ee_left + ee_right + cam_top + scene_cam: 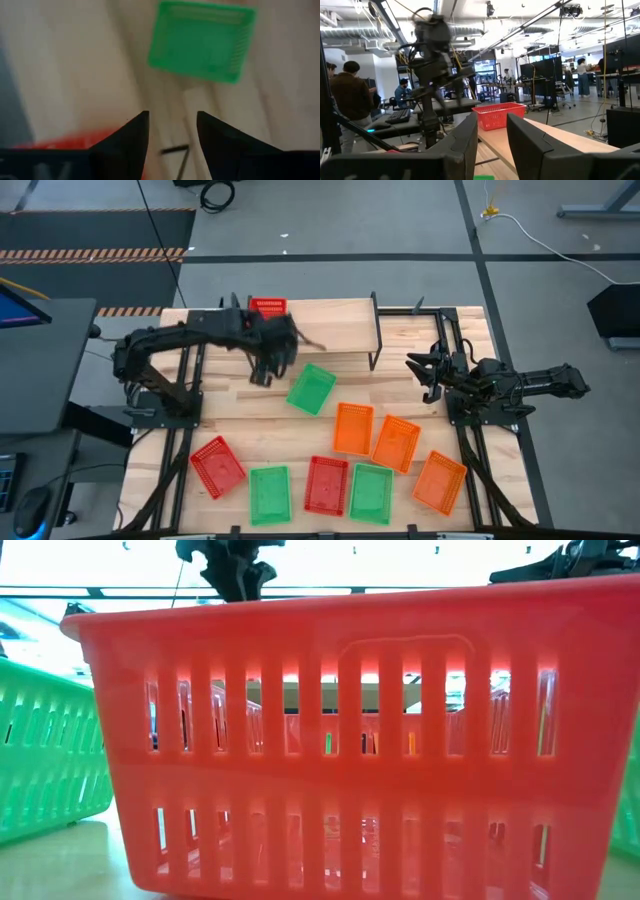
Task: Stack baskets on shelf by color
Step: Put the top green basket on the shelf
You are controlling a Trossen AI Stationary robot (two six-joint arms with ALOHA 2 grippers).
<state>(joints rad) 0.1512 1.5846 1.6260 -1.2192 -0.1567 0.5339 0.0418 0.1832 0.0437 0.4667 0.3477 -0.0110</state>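
Note:
One red basket (267, 307) stands on the far left end of the shelf (340, 330); the right wrist view shows this red basket (497, 115) too. My left gripper (263, 370) hangs open and empty off the shelf's near edge, between that red basket and a green basket (312, 388) lying on the table. Its wrist view looks down on the green basket (202, 40) past the open gripper (172, 132). My right gripper (425, 375) waits open at the table's right, level with the shelf's end.
Several baskets lie on the near half of the table: orange (352, 428), (396, 443), (439, 481); red (217, 467), (326, 485); green (268, 495), (371, 492). A red basket (350, 740) fills the low view. People sit and stand in the room beyond (345, 100).

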